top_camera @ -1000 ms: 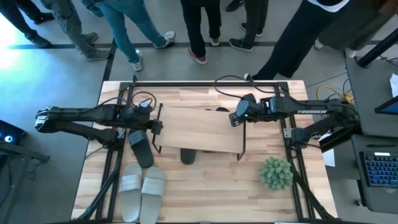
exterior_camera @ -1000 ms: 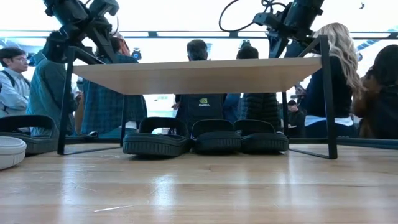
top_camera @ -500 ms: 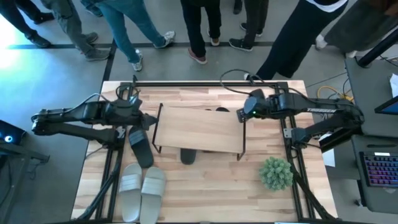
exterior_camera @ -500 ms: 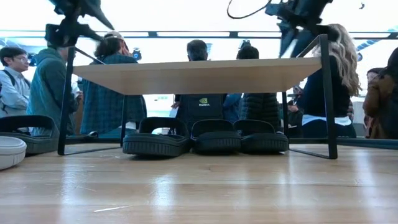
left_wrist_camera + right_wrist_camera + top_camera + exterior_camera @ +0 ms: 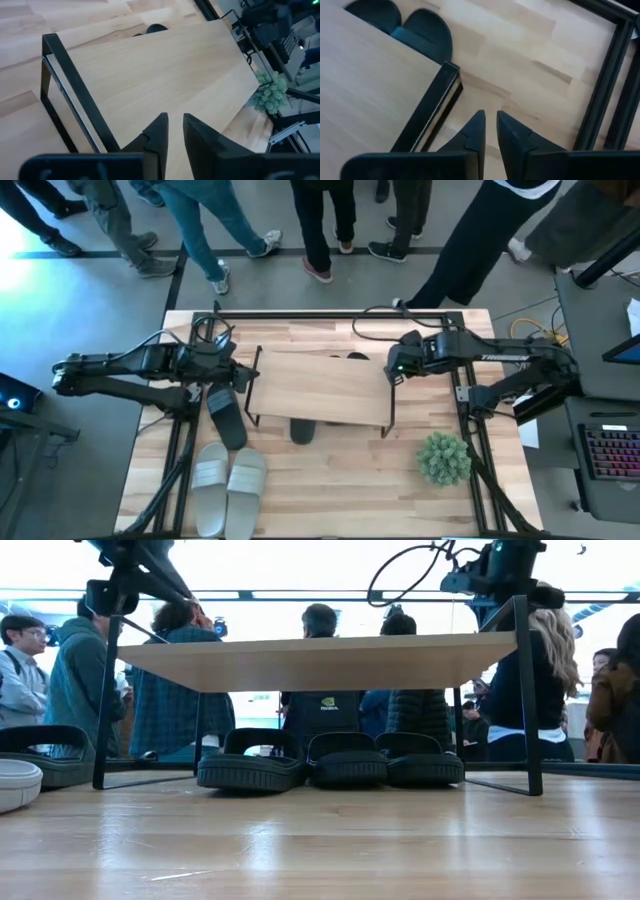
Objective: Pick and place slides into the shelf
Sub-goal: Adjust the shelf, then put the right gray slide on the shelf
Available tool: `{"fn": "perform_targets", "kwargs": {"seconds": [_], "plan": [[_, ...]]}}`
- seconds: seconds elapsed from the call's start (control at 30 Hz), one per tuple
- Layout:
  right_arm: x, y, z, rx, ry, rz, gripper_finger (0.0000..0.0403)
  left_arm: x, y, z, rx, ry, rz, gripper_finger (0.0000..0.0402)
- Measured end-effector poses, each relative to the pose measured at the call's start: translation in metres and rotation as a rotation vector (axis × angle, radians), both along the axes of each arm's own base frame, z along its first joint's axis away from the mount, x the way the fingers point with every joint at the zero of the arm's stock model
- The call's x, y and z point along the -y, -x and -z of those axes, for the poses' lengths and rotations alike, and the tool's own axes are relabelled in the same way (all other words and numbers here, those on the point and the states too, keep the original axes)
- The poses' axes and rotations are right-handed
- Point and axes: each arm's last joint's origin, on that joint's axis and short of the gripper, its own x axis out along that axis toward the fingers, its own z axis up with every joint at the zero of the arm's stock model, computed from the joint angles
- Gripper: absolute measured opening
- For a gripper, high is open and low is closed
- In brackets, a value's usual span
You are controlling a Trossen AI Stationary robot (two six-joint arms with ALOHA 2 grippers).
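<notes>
**Above the shelf's 2 ends, both tools empty; 3 slides stowed, 3 left**

Above the shelf, at its left end, the left tool hangs with its 2 fingers drawn nearly together and nothing between them; its wrist view looks down on the bare top board and the black end frame. At the shelf's right end the right tool hangs over the corner leg in the same way, fingers almost touching, holding nothing.

Under the shelf, the low view shows 3 black slides standing side by side on the tabletop, open ends toward the camera. From above, only the tip of 1 of them pokes out at the shelf's front edge, and 2 rounded tips show at its back edge.

Outside the shelf, a 4th black slide lies just beside its left front leg, below the left tool. The 2 pale grey-white slides lie together farther forward of that corner, near the tabletop's front edge. A small green plant sits off the shelf's right front corner.

By my count the task stands about half done: 3 slides are in and 3 remain. The black one by the left leg looks the nearest next pick.
</notes>
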Motion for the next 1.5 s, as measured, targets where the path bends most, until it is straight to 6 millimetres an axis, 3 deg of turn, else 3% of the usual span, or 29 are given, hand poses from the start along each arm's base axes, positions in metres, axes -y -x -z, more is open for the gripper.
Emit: {"fn": "perform_targets", "kwargs": {"seconds": [0.37, 1.23, 1.5], "plan": [[0.002, -0.020, 0.009, 0.036, 0.003, -0.034, 0.0038, 0.000, 0.010, -0.004, 0.034, -0.001, 0.000, 0.0043], [0.014, -0.026, 0.006, 0.106, 0.073, -0.009, 0.0038, 0.000, 0.013, -0.001, 0.006, -0.003, 0.004, 0.0043], [0.018, -0.023, -0.015, 0.100, 0.199, 0.022, 0.0038, 0.004, 0.015, -0.006, 0.030, -0.038, 0.076, 0.0043]]}}
